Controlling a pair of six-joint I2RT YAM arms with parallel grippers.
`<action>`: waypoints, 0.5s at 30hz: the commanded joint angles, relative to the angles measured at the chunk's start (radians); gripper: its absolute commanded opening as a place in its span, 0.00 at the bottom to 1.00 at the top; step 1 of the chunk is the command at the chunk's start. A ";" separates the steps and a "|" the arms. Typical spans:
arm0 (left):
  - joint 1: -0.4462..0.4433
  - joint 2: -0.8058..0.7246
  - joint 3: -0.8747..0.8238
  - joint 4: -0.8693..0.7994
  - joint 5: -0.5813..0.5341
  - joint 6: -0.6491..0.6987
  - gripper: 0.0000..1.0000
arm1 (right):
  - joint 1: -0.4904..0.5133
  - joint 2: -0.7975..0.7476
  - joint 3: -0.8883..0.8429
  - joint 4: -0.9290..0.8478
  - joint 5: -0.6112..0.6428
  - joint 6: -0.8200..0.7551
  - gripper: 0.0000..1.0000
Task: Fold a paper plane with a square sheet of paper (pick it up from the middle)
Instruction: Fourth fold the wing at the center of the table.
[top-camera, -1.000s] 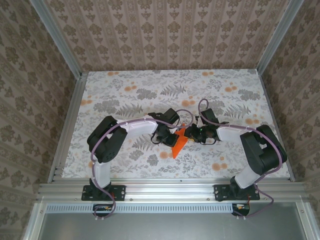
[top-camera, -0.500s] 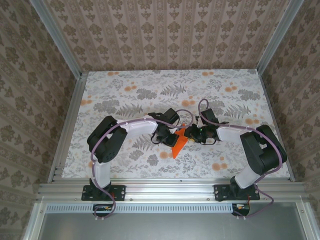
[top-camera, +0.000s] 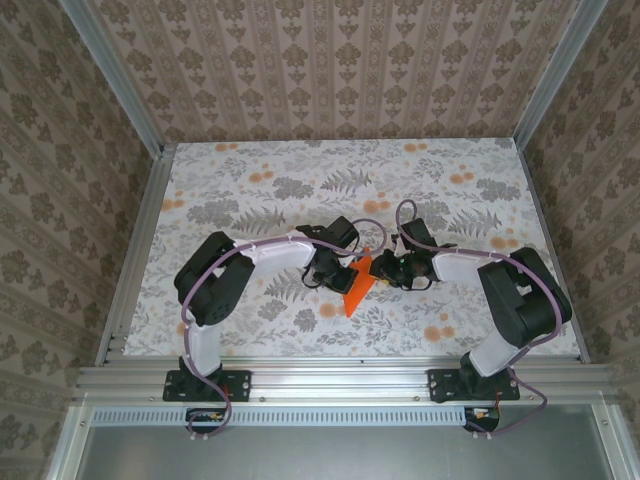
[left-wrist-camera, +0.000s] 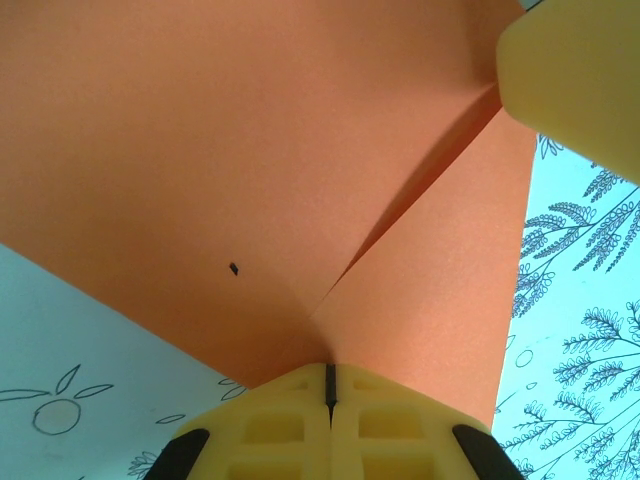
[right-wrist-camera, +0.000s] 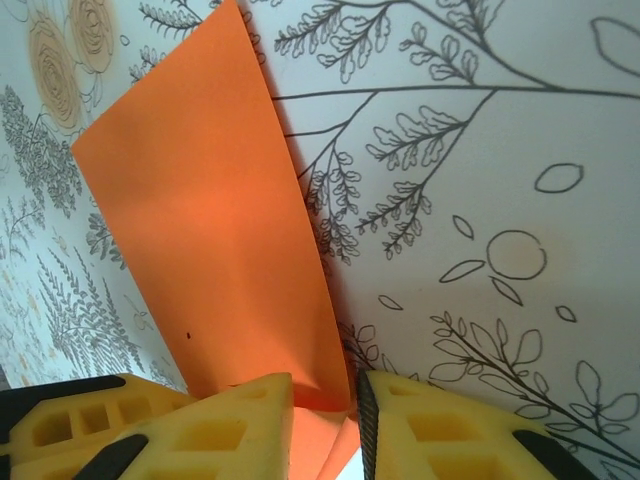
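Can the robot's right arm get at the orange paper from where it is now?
Probably yes. The right gripper has its jaws open around an edge of the folded bright orange paper sheet. The left gripper pinches the sheet further along and doesn't seem to block it.

1. We see that the right arm (top-camera: 520, 295) has swung a little to the left in the overhead view. Its dark elbow block now sits slightly further from the right edge of the counter (top-camera: 250, 170) than it did a second ago.
2. The right claw (top-camera: 386, 268) drew back a touch from the square sheet of paper (top-camera: 357, 290) half a second ago. It has since come in toward the sheet's upper corner again, ending close to where it started.
3. The purple cable (top-camera: 405, 215) looping over the right wrist has shifted very slightly leftward along with the arm.
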 joint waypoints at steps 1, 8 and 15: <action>-0.003 -0.012 -0.014 -0.047 -0.022 0.025 0.00 | 0.007 0.006 0.010 0.024 -0.035 0.013 0.23; -0.004 -0.012 -0.017 -0.046 -0.021 0.026 0.00 | 0.007 -0.008 0.013 0.008 -0.035 0.002 0.23; -0.004 -0.011 -0.013 -0.048 -0.019 0.028 0.00 | 0.006 -0.012 0.036 -0.052 0.000 -0.031 0.28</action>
